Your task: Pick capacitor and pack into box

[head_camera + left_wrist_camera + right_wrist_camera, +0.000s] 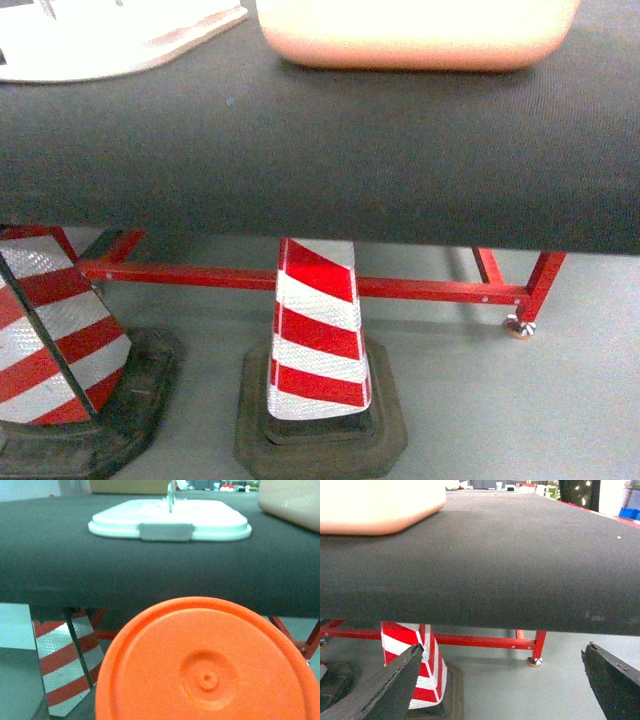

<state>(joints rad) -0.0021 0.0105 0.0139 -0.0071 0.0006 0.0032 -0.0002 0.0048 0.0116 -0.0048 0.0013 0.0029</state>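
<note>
A dark grey counter fills the upper half of the view; the pale pink box sits near its front edge, cut off by the frame, with a white lid lying flat to its left. Below the counter, a red frame runs across; two red-and-white striped cones stand on the grey floor.
</note>
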